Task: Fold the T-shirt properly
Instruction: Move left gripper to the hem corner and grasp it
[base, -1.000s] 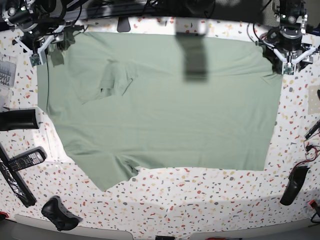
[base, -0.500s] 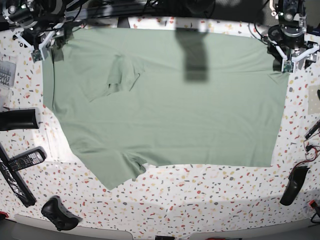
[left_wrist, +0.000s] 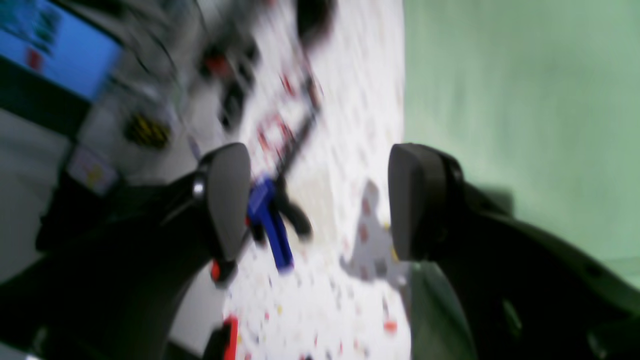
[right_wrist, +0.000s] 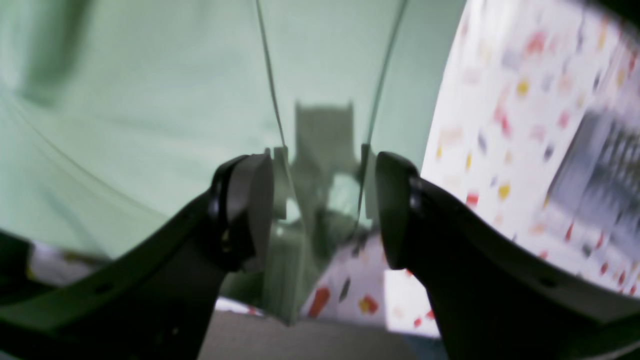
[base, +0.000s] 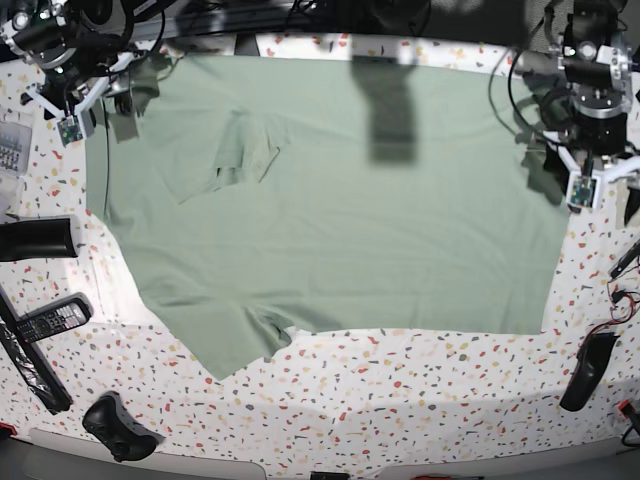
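Observation:
The pale green T-shirt (base: 350, 220) lies spread flat over the speckled table, with one sleeve folded onto its far-left part. My left gripper (base: 590, 180) hangs at the shirt's right edge. In the left wrist view the left gripper (left_wrist: 320, 200) is open with only table between its fingers, and the shirt (left_wrist: 525, 100) is beside the right finger. My right gripper (base: 80, 100) is at the shirt's far-left corner. In the right wrist view the right gripper (right_wrist: 325, 210) is open above the shirt (right_wrist: 125, 100), holding nothing.
A black cylinder (base: 35, 240), a remote (base: 50, 320) and a game controller (base: 120, 428) lie along the left and front-left. A black oblong object (base: 590, 370) and cables sit at the right edge. A blue clip (left_wrist: 270, 225) lies on the table near my left gripper.
My left gripper has moved from the shirt's far-right corner toward the near side along the right edge. The shirt slid slightly toward the far side, then stayed still. The right gripper stays at its corner.

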